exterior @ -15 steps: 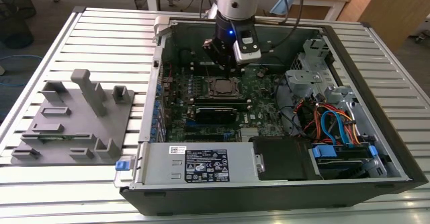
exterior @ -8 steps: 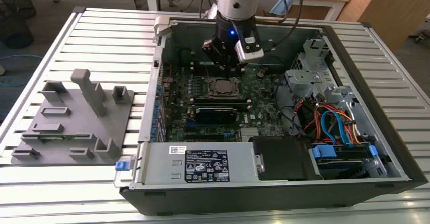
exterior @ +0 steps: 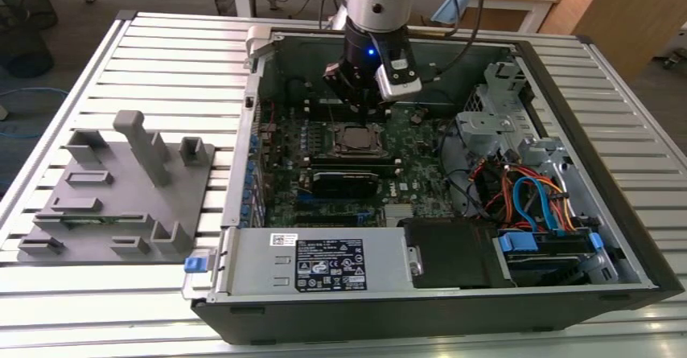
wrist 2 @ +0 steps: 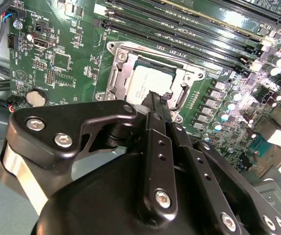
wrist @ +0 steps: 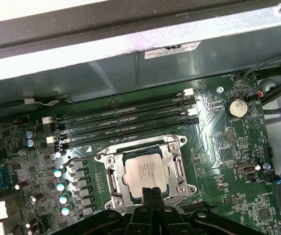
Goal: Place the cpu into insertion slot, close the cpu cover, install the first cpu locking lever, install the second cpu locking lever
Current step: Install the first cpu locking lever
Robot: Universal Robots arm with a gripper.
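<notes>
Pincer (wrist 2: 152,100) closed, fingertips (wrist: 150,195) pressed together with nothing between them. The tips hang just above the cpu (wrist: 143,171); whether they touch it, cannot tell. In the exterior view the arm stands upright over the open computer case (exterior: 429,294) on the slatted worktop (exterior: 129,44).

The cpu sits in the insertion slot (exterior: 336,139), flat, dull silver top up. The cpu cover (wrist: 177,164) appears to lie down around it, cut-out framing the lid. Lever positions not clear.

Handling, by judgement: the chip is light, stiff and thin, smooth on top and fragile beneath, so best taken by opposite edges. The cover is thin, springy sheet metal; push on the frame, not the chip.

Orientation: the chip is square with no real long axis, its edges square to the memory slots (wrist: 126,122) beside it on the green motherboard (wrist: 219,161). A grey parts fixture (exterior: 118,189) rests well apart, at the exterior view's left.
</notes>
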